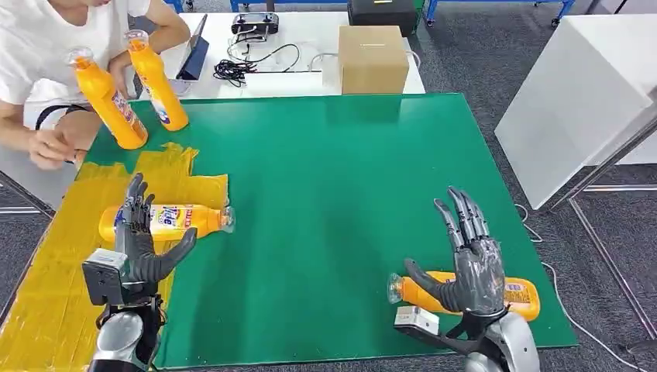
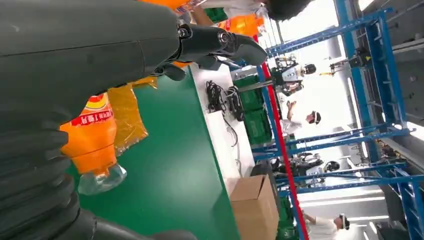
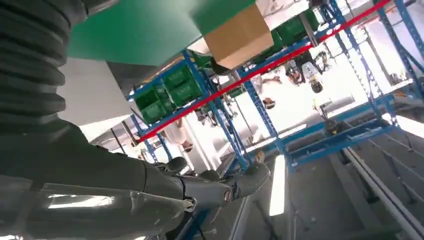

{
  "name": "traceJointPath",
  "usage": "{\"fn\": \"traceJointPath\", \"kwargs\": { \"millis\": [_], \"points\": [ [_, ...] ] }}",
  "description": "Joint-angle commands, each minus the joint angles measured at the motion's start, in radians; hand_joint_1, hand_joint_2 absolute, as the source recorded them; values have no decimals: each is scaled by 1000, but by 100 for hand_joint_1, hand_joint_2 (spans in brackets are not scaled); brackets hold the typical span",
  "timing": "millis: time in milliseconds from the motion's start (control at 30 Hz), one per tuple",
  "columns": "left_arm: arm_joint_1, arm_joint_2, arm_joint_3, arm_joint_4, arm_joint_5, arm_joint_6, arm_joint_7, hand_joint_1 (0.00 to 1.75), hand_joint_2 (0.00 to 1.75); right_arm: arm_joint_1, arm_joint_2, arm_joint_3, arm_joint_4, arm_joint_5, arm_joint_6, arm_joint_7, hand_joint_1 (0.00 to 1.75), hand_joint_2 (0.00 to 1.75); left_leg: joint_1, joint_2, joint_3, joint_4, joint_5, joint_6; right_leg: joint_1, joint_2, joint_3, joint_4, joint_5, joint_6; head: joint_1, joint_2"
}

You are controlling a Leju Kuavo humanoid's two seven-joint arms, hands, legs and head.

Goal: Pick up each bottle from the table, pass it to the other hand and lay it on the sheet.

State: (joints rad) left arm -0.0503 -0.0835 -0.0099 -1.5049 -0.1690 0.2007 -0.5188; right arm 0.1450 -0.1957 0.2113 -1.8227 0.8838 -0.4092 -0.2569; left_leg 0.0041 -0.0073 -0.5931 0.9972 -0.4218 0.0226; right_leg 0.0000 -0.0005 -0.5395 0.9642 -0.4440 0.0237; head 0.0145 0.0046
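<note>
Left robot hand (image 1: 138, 242): fingers spread, above bottle on sheet (image 1: 166, 221) | Right robot hand (image 1: 467, 263): fingers spread, over near-right bottle (image 1: 517, 294) on counter (image 1: 333, 194)

A brown cardboard box (image 1: 373, 59) stands on the white table (image 1: 302, 77) at the far edge of the green worktop (image 1: 341, 201). Left of the box lie black cables (image 1: 240, 68) and a black controller (image 1: 255, 24). At the far left corner sits a person in a white shirt (image 1: 35, 62), beside a dark tablet (image 1: 194, 51).
</note>
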Motion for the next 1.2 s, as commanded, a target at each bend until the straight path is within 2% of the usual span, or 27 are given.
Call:
{"fn": "traceJointPath", "kwargs": {
  "millis": [33,67,100,200,233,267,467,500,633,667,700,767,900,1067,1200],
  "points": [
    [-22,2,23,44,17,-8,5,0,175,26,-245,70,125,115,246,68,0,175,0,-1,2,-1,0,0,0,-1,3,-2,0,0,0,0],
    [-32,5,19,55,20,-14,1,0,175,42,-329,92,128,117,275,52,0,175,0,-2,5,-1,-1,0,0,-2,6,-3,-1,1,0,0],
    [-38,7,16,63,20,-15,0,0,175,59,-366,81,128,30,322,44,0,175,0,-2,2,-1,0,0,0,-2,3,-2,-1,1,0,0],
    [-39,8,13,72,27,-12,-7,0,175,80,-448,63,143,4,377,87,0,175,-1,-3,2,-1,-1,0,-1,-3,4,-2,-1,1,0,0],
    [-39,9,11,76,30,-11,-9,0,175,82,-471,60,150,-14,395,95,0,175,-1,-4,6,-1,-3,0,-1,-4,9,-3,-3,2,1,0],
    [-41,10,9,81,31,-10,-11,0,175,84,-491,51,162,-34,410,103,0,175,-2,-3,3,-1,-1,0,-1,-3,4,-2,-1,1,0,0],
    [-41,11,7,82,32,-10,-12,0,175,80,-491,55,159,-38,414,105,0,175,-1,-1,6,-1,-3,0,-1,-2,6,-3,-1,0,0,0],
    [-41,11,7,82,32,-10,-12,0,175,80,-491,55,159,-38,414,105,0,175,-2,-1,2,-1,-1,0,-1,-1,2,-2,0,0,0,0],
    [-41,11,7,82,32,-10,-12,0,175,80,-491,55,159,-38,414,105,0,175,-1,-1,6,-2,-2,-1,0,-2,7,-3,-1,0,0,0],
    [-41,12,5,81,33,-9,-12,0,175,79,-498,63,157,-40,423,120,0,175,-1,-1,3,-1,-1,0,-1,-1,3,-2,0,0,0,0],
    [-42,12,4,83,34,-7,-12,0,175,79,-509,64,161,-51,431,133,0,175,-1,0,7,-2,-3,-1,0,-1,8,-4,-2,0,0,0],
    [-49,12,0,88,35,-7,-12,0,175,81,-529,44,184,-80,446,144,0,175,-1,-1,3,-1,-2,0,0,-1,3,-2,-1,1,0,0],
    [-50,13,-6,90,36,-7,-12,0,175,101,-552,13,197,-86,450,175,0,175,-1,-2,4,-1,-2,1,-1,-2,5,-3,-1,1,0,0],
    [-25,4,4,63,35,-4,-10,0,175,76,-491,-5,218,-3,417,239,0,175,-1,-1,5,-2,-2,0,0,-1,6,-4,-1,1,0,0],
    [-23,-3,4,63,34,-5,-8,0,175,50,-451,13,261,39,423,250,0,175,0,0,3,-2,-1,0,0,0,4,-4,0,0,0,0]
  ]
}}
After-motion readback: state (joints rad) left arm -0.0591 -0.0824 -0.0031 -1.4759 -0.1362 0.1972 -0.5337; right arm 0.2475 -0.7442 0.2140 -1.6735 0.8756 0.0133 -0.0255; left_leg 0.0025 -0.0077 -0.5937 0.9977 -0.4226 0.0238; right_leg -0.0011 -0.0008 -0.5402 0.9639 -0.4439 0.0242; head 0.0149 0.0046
